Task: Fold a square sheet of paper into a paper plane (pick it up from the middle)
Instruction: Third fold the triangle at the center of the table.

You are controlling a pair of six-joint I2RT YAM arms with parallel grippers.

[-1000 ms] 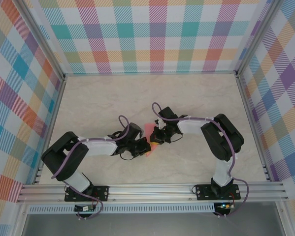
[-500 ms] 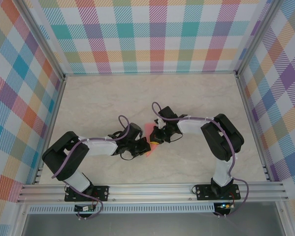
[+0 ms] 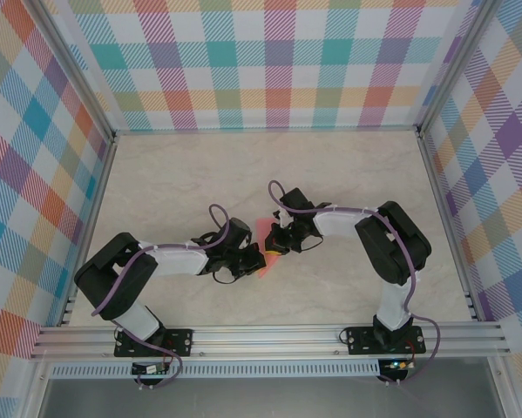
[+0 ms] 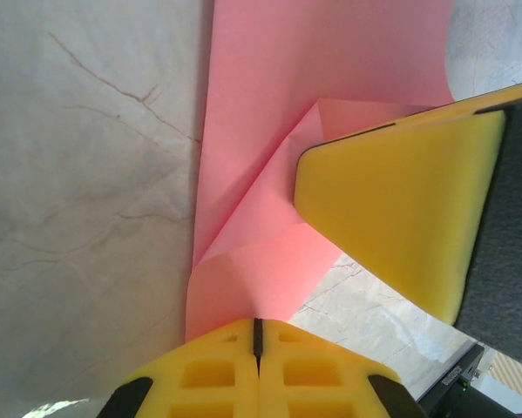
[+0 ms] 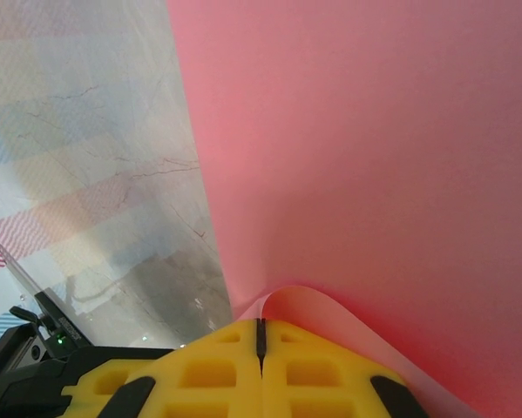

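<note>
Paper sheet [image 4: 330, 70]: thin, matt, smooth, sharp creases. Bench [image 4: 86, 218]: glossy marble-look, veined. Left gripper [image 4: 257, 326] jaws: matt yellow plastic. Frame rails [image 3: 269, 335]: brushed metal.

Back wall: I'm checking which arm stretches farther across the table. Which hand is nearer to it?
Right. The right hand sits slightly closer to the back wall; the left hand lies a little farther from it. Both are shut on the pink sheet of paper.
</note>
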